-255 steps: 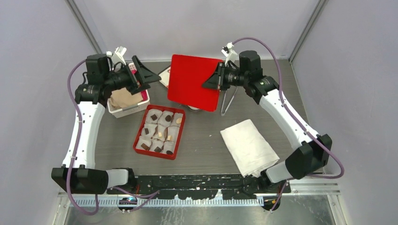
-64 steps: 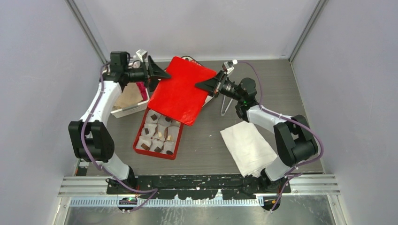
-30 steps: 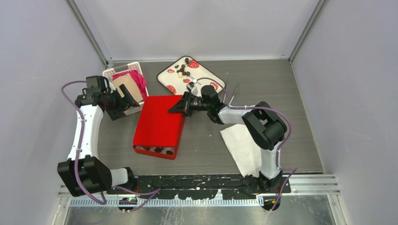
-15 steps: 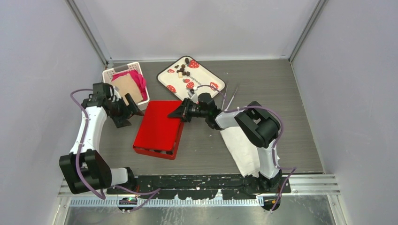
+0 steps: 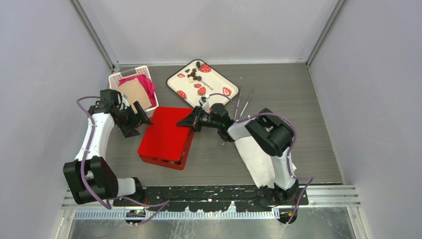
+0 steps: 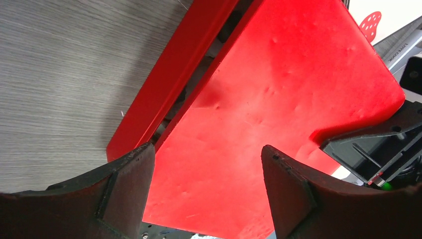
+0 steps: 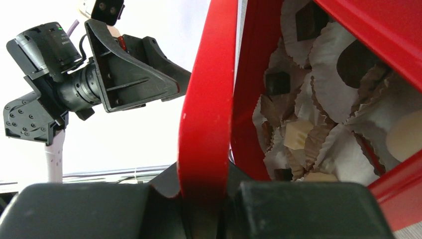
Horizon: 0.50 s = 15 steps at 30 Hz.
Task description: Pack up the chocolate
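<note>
A flat red lid (image 5: 166, 135) lies slanted over the red box (image 5: 164, 161), its right edge raised. My right gripper (image 5: 192, 121) is shut on that right edge; in the right wrist view the lid edge (image 7: 206, 99) runs down between the jaws (image 7: 206, 199). Under it, dark and cream chocolate (image 7: 277, 82) sits in white paper cups inside the box. My left gripper (image 5: 137, 118) is open at the lid's left edge; its fingers (image 6: 124, 189) straddle the lid (image 6: 278, 99) without touching it. More chocolate (image 5: 194, 75) lies on the strawberry tray (image 5: 219, 85).
A white basket (image 5: 115, 78) with tan and pink contents stands at the back left. A folded white cloth (image 5: 259, 154) lies at the right front. Metal tongs (image 5: 246, 102) lie beside the tray. Grey walls close in three sides.
The lid, earlier held up by the right gripper, has come down over the box. The left gripper came down and now hovers open at its left edge. The right still grips it.
</note>
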Motion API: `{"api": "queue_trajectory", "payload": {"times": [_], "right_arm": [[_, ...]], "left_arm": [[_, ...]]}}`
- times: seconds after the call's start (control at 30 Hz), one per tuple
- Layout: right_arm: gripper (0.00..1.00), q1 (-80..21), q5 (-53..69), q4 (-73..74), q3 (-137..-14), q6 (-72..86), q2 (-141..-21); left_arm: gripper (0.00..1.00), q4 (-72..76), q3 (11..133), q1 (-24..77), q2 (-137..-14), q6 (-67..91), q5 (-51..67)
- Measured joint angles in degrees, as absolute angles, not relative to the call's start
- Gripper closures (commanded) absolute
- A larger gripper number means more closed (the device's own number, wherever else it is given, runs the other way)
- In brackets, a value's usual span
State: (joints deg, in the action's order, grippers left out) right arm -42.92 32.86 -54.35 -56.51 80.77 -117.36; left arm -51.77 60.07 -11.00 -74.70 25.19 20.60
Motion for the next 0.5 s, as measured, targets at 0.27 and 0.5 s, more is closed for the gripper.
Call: {"api": "queue_trajectory", "payload": {"times": [0.27,0.5], "right_arm": [[0.99,-43.13,32.91,-54.17,-56.53,79.59,-117.01],[0.99,-43.55,32.64,-54.85,-57.21,79.68,-118.45]], "left_arm": [[0.22,-51.75,60.07,-11.0,-74.7,25.19,20.38],[0.22,-51.37,59.59,-11.0,-75.02,25.08,19.86]]}}
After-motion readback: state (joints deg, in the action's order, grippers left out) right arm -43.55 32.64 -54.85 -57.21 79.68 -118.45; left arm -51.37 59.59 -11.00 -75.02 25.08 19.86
